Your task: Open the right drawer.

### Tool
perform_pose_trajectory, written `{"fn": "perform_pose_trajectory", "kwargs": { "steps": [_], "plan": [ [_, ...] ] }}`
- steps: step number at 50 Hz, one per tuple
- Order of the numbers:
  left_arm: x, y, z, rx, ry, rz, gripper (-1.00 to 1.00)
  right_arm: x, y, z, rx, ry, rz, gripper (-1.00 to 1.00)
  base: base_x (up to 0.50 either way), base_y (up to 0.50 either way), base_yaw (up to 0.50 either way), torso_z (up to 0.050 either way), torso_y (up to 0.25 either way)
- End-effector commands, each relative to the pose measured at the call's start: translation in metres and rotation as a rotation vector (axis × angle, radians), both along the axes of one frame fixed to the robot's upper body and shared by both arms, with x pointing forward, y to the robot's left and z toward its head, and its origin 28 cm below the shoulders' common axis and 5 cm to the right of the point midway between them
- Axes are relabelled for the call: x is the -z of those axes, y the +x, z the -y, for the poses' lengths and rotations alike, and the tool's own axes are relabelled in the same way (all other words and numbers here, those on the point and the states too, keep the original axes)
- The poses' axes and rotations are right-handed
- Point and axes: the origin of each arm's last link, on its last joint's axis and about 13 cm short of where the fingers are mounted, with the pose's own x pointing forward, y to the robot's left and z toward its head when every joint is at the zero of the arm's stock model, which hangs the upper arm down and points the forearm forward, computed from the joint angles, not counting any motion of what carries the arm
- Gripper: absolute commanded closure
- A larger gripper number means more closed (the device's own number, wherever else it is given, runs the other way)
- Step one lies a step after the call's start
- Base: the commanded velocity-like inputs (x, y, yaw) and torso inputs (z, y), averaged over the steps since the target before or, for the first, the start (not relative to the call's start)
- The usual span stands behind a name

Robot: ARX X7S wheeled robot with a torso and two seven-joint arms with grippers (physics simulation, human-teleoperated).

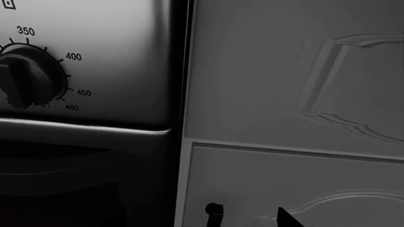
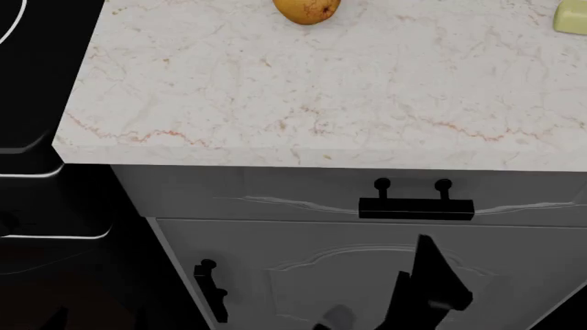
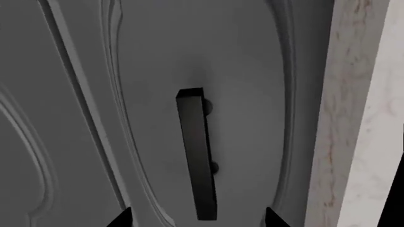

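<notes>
My right claw (image 3: 192,218) hung open just below the right drawer (image 2: 303,196) under the marble counter (image 2: 321,89), its black bar handle (image 3: 198,153) still ahead of my fingertips (image 3: 121,217) and untouched.

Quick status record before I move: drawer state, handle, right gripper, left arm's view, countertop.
drawer: right drawer looks shut, front level with the cabinet face
handle: black bar handle, untouched
right gripper: right gripper open, fingertips still short of the handle, not yet closed on it
left arm's view: stove knob and cabinet door; gripper state unclear
countertop: marble countertop with a yellow fruit at the far edge
</notes>
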Motion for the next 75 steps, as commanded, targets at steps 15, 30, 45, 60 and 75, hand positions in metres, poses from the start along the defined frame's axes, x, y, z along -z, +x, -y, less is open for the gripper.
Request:
{"fn": "perform_pose_trajectory", "kwargs": {
  "steps": [15,30,45,60,75],
  "plan": [
    [0.002,0.0,0.001,0.005,0.006,-0.006,-1.0,0.002,0.026,0.01,0.028,-0.205,0.019,-1.0,0.0,0.0,0.0,0.0,0.0],
    [0.002,0.001,0.002,0.004,0.011,-0.01,-1.0,-0.002,0.044,0.01,0.021,-0.263,0.045,-1.0,0.0,0.0,0.0,0.0,0.0],
    [0.002,0.0,0.002,0.006,0.021,-0.007,-1.0,-0.001,0.064,0.009,0.028,-0.256,0.077,-1.0,0.0,0.0,0.0,0.0,0.0],
    [0.004,0.001,0.002,0.01,0.024,-0.009,-1.0,-0.004,0.08,0.011,0.054,-0.27,0.088,-1.0,0.0,0.0,0.0,0.0,0.0],
    [0.004,0.001,0.002,0.011,0.022,-0.01,-1.0,-0.005,0.085,0.011,0.043,-0.254,0.113,1.0,0.0,0.0,0.0,0.0,0.0]
  ]
}}
